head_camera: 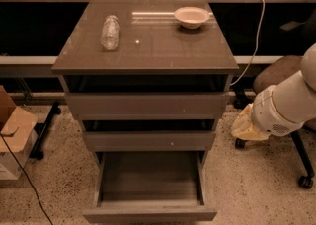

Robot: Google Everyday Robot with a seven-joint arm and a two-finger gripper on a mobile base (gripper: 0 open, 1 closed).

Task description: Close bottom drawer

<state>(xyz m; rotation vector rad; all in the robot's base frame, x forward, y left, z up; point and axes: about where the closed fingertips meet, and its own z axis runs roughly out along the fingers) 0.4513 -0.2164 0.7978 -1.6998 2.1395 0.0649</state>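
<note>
- Cabinet (148,51), one: grey-brown, glossy top, standing on speckled flooring to the left of the gripper.
- Drawers, three, stacked in the cabinet front, all left of the gripper.
- Top drawer (147,105), one: the widest front, about level with the gripper, with a dark gap above it.
- Middle drawer (148,140), one: narrower front with a tiny white speck, slightly lower than the gripper.
- Bottom drawer (150,184), one: below and left of the gripper, well apart from it. It is pulled far out toward the camera, its shallow box floor in plain sight and its flat front nearest the lower edge of the view.
- Plastic bottle (110,32), one: clear, lying on its side on the cabinet top, up and far left of the gripper.
- Bowl (191,17), one: pale, upright on the cabinet top, up and left of the gripper, apart from the bottle.
- Robot arm (289,103), one: white and thick, slanting down from the right edge.
- Gripper (246,128), one: seemingly the pale yellowish form at the arm's low end, just right of the cabinet's side. How far open it is cannot be told. It touches no drawer and visibly holds nothing.
- Office chair (301,169), one: dark, on castors, behind and right of the gripper.
- Cardboard box (15,130), one: far left of the gripper, on the floor.
</note>
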